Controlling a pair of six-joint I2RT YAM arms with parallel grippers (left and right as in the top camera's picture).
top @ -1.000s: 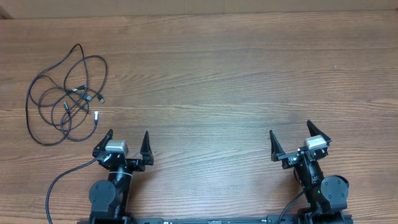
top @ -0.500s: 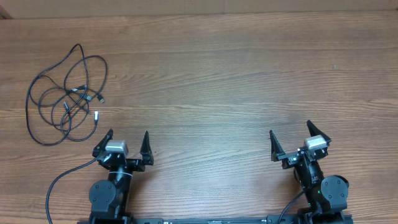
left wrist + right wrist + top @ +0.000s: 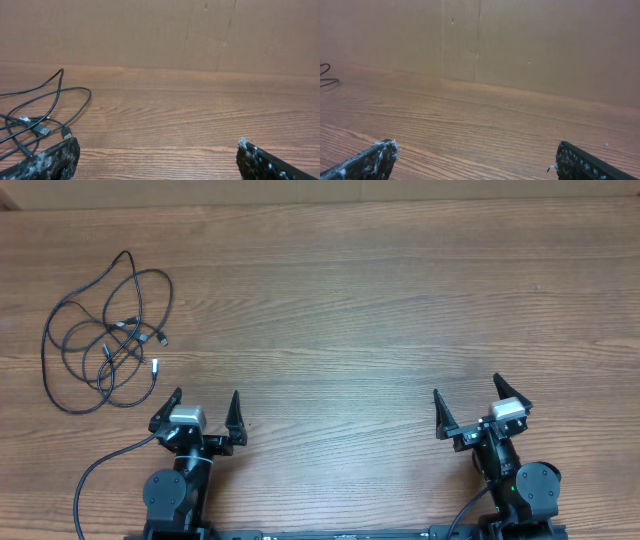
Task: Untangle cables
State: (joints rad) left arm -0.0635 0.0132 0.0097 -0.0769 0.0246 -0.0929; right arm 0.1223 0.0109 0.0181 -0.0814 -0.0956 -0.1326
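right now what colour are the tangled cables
The cables are black with silvery plug ends, clearest in the overhead view.

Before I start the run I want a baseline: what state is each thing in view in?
cables: tangled in one loose heap, lying on the table, untouched.
left claw: open, empty, near the cables but apart from them.
right claw: open, empty, far from the cables.

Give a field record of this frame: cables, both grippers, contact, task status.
cables: thin black cords with small silver plugs, one loose tangled pile, far-left area of the wooden table
left gripper: open, empty, close to the pile's near side
right gripper: open, empty, across the table from the pile
contact: none
task status: untangling not yet begun
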